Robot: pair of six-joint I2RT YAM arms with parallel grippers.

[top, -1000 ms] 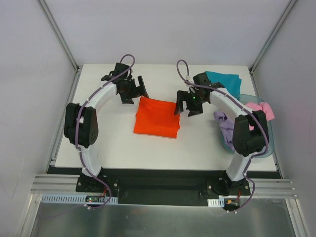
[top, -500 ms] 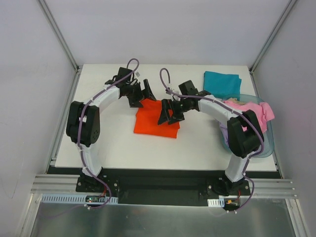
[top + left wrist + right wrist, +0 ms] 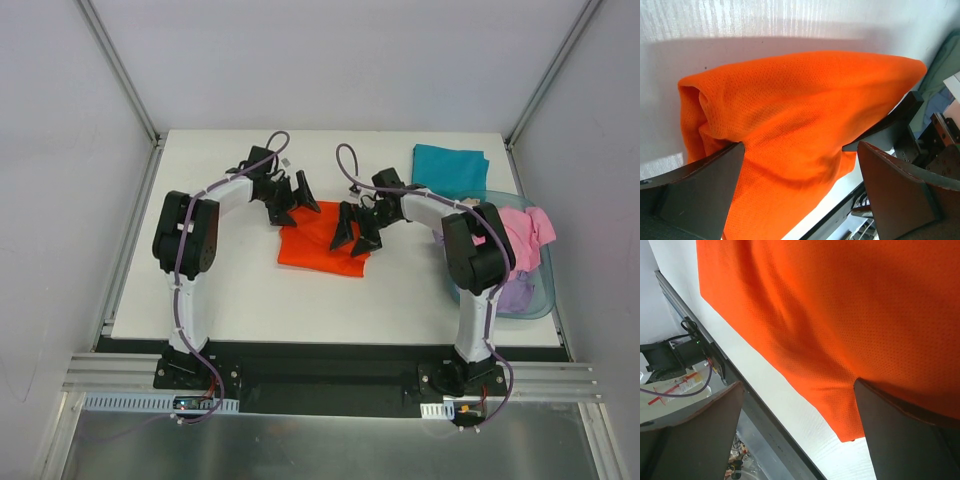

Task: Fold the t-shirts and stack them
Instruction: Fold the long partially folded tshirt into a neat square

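Over orange-red t-shirt (image 3: 315,250) — left tool (image 3: 297,211), right tool (image 3: 352,238) both spread wide, gripping nothing

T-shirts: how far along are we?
Done: teal shirt lies folded at the table's far right. In hand: orange shirt folded at centre, left hand open at its far left corner, right hand open over its right side, nearer the front. Left: pink shirt and lavender shirt bunched in the tub; nothing stacked.

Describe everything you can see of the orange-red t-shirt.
The orange-red t-shirt is fine mesh-like knit cloth, folded into a rough rectangle with soft wrinkles, lying flat on the white table. The left gripper and right gripper, both open, sit over its far left corner and its right side, nearer the front, respectively; contact cannot be told.
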